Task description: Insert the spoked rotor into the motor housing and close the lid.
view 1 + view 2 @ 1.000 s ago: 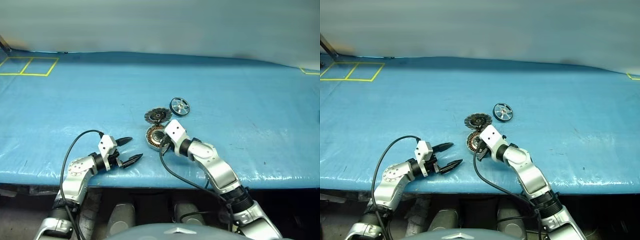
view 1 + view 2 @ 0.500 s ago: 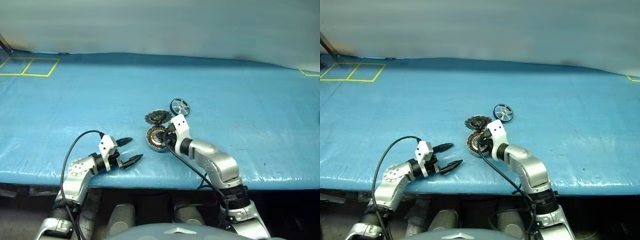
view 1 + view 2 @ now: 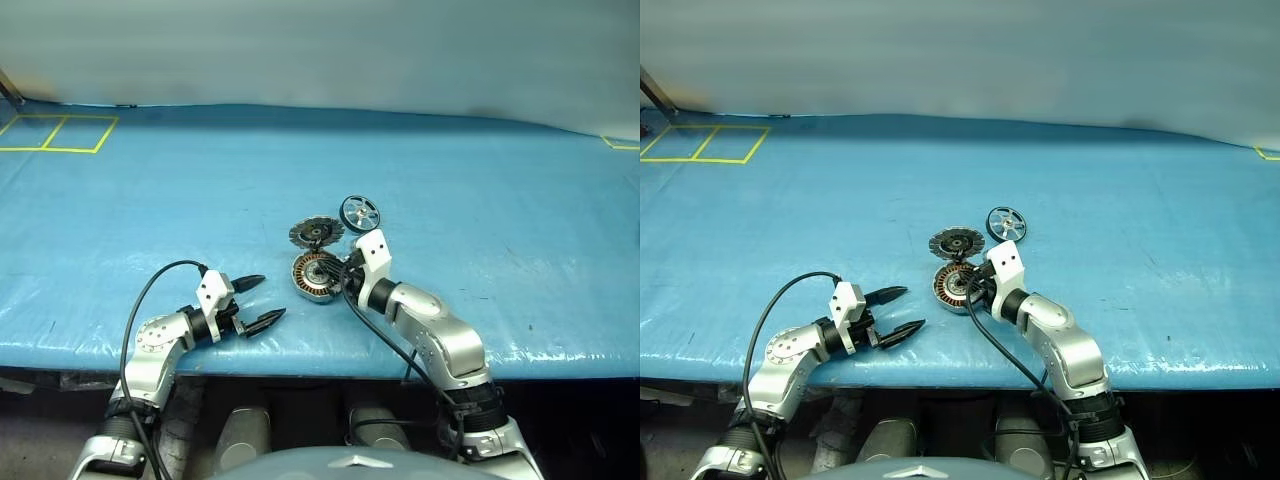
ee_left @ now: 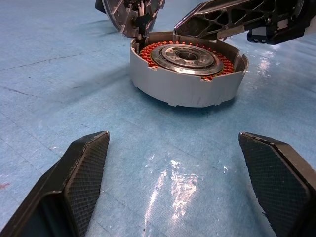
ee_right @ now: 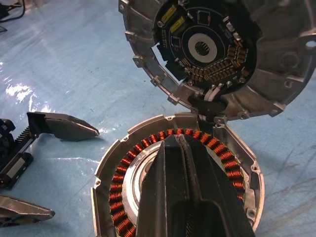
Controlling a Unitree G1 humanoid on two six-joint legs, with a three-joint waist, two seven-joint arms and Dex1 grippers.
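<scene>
The motor housing (image 3: 313, 275), a round disc with copper windings, lies on the blue table near the front. Its lid (image 3: 315, 233) tilts up from the housing's far edge, showing a dark circuit face (image 5: 212, 49). The spoked rotor (image 3: 360, 213) lies on the table just behind and to the right. My right gripper (image 5: 174, 140) is shut with nothing in it, and its closed fingers reach over the housing's windings (image 5: 123, 192). My left gripper (image 3: 258, 300) stands open and empty near the table's front edge, pointing at the housing (image 4: 187, 74) from a short way off.
The blue table cover (image 3: 480, 200) stretches wide on all sides. Yellow tape squares (image 3: 60, 132) mark the far left corner. A yellow mark (image 3: 620, 143) sits at the far right. A black cable (image 3: 150, 290) loops over my left arm.
My right wrist has rolled and shifted slightly to the right, its elbow drawing in, with the shut fingers still over the housing. The left arm has not moved.
</scene>
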